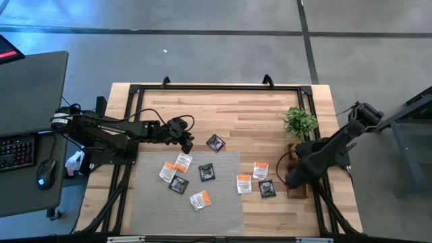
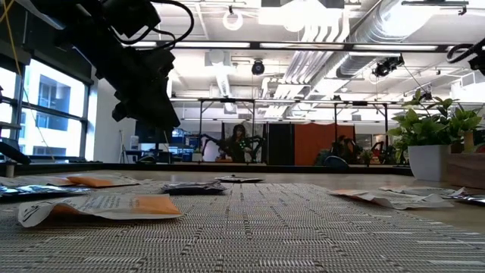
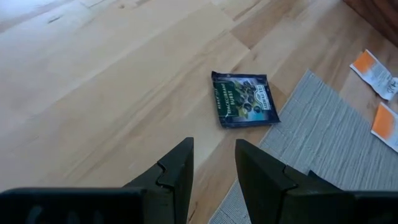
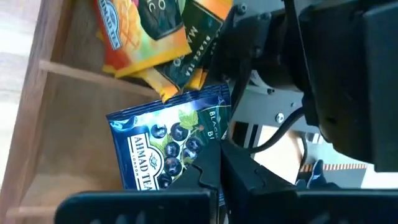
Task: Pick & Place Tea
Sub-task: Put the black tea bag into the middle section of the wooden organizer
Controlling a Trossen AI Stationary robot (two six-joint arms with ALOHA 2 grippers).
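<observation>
Several tea sachets, white-orange (image 1: 183, 162) and black (image 1: 206, 172), lie flat on the grey mat (image 1: 223, 212) and on the wood beside it. One black sachet (image 1: 215, 142) (image 3: 244, 99) lies off the mat, just ahead of my left gripper (image 1: 187, 140) (image 3: 214, 165). That gripper hovers open with nothing between its fingers. My right gripper (image 1: 291, 177) (image 4: 216, 177) is over the narrow wooden tray (image 1: 298, 192), shut on a blue-black sachet (image 4: 165, 149). Orange-yellow sachets (image 4: 143, 37) lie in the tray's neighbouring compartment. My right gripper pinches the blue-black sachet at one edge (image 4: 202, 163) between its two fingers, near a corner. The fingers come steeply from above. The sachet sits tilted inside a tray compartment; whether it rests on the tray floor I cannot tell.
A small green potted plant (image 1: 300, 121) stands just beyond the tray's far end. The tray's wooden wall (image 4: 31, 124) and a divider (image 4: 81, 73) close in the compartment. A desk with a keyboard and mouse (image 1: 44, 169) stands left of the table.
</observation>
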